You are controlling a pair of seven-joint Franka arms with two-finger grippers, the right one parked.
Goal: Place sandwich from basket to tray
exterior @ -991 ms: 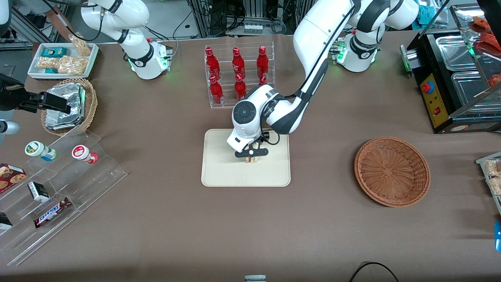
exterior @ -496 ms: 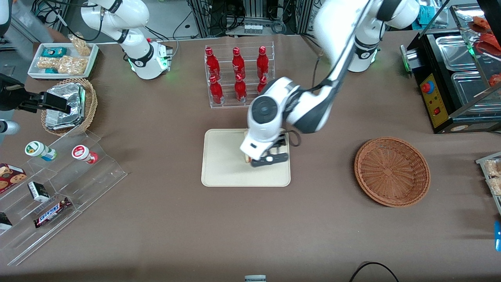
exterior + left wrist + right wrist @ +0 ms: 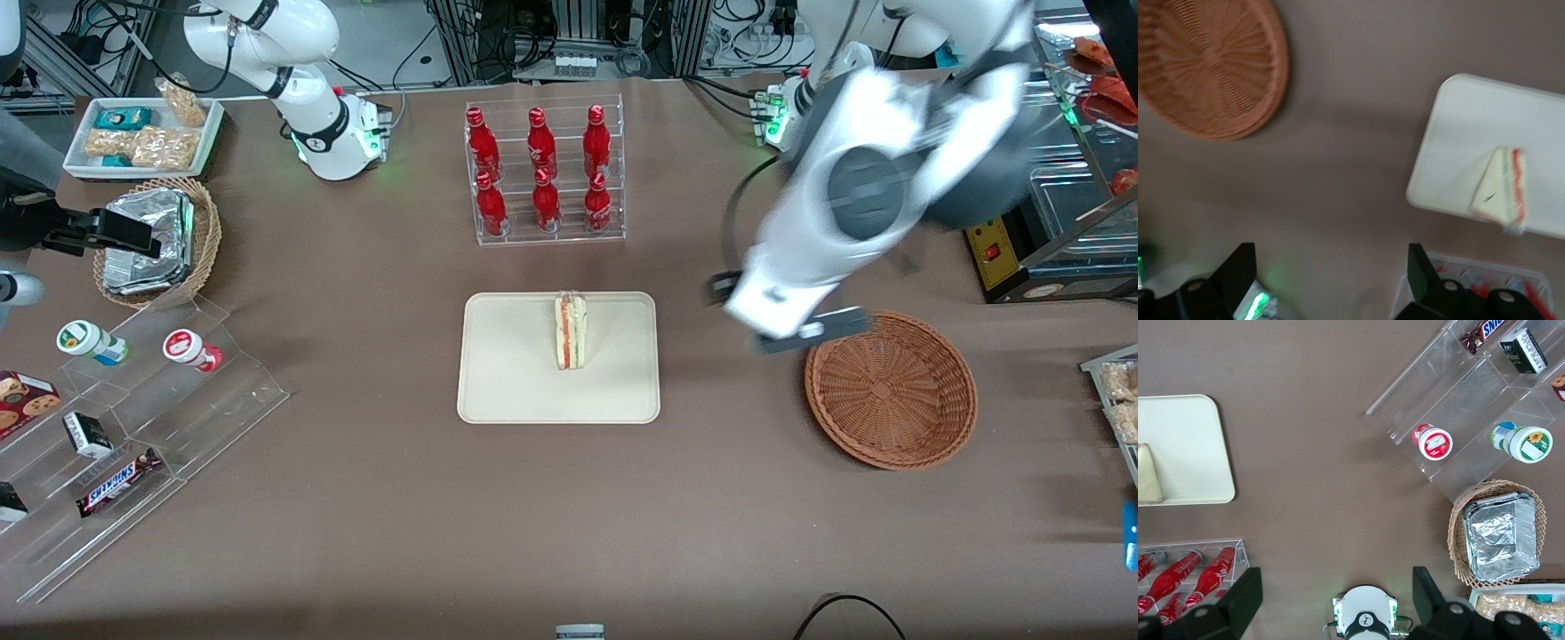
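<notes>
The sandwich (image 3: 570,332) stands on edge on the cream tray (image 3: 507,382), white bread with orange-red and green layers; it also shows in the left wrist view (image 3: 1501,188) on the tray (image 3: 1471,127) and partly in the right wrist view (image 3: 1148,483). The reddish-brown wicker basket (image 3: 891,388) is empty, toward the working arm's end of the table; the left wrist view shows it too (image 3: 1208,63). My left gripper (image 3: 787,331) is open and empty, raised above the table between tray and basket, well above the basket's rim.
A clear rack of red bottles (image 3: 542,173) stands farther from the camera than the tray. A tan basket with foil packs (image 3: 160,240), a white snack tray (image 3: 142,133) and clear tiered shelves (image 3: 133,427) lie toward the parked arm's end. A black counter unit (image 3: 1022,187) stands near the basket.
My left gripper let go of the sandwich on the tray, then rose and swung away toward the basket. The sandwich stays standing on the tray.
</notes>
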